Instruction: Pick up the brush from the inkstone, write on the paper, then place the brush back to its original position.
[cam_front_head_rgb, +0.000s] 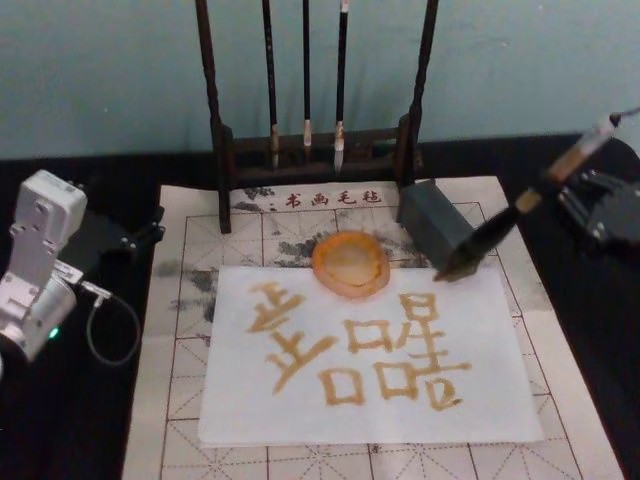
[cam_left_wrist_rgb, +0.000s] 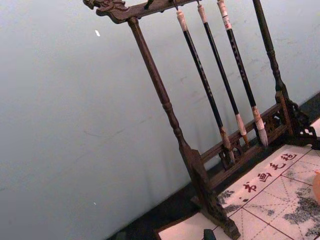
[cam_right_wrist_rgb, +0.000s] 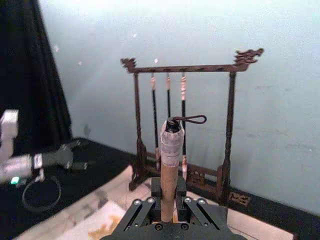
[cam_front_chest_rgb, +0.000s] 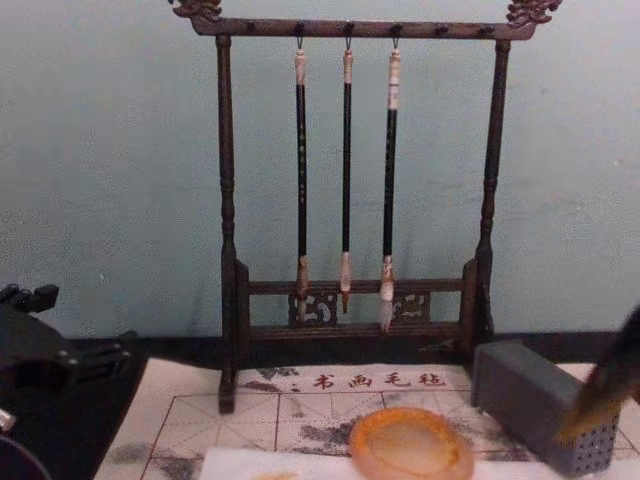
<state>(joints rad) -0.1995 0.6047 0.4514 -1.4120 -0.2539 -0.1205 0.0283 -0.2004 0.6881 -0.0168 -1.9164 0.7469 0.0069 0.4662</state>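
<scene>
My right gripper (cam_right_wrist_rgb: 167, 202) is shut on the brush's tan handle (cam_right_wrist_rgb: 169, 175), at the table's right side (cam_front_head_rgb: 588, 196). The brush (cam_front_head_rgb: 500, 228) slants down to the left, its dark bristles (cam_front_head_rgb: 465, 255) hanging over the upper right corner of the white paper (cam_front_head_rgb: 300, 400), just in front of the grey block. The tuft's tip (cam_front_chest_rgb: 582, 418) looks amber. Large amber characters cover the paper. The round amber inkstone (cam_front_head_rgb: 350, 263) sits at the paper's far edge, left of the bristles, with nothing on it. My left gripper (cam_front_head_rgb: 140, 232) is parked at the far left.
A grey rectangular block (cam_front_head_rgb: 435, 225) stands right of the inkstone, close behind the bristles. A dark wooden rack (cam_front_chest_rgb: 225, 200) with three thin hanging brushes (cam_front_chest_rgb: 346, 170) lines the back. The cream gridded mat (cam_front_head_rgb: 180, 400) lies under the paper. A cable (cam_front_head_rgb: 110, 330) loops by the left arm.
</scene>
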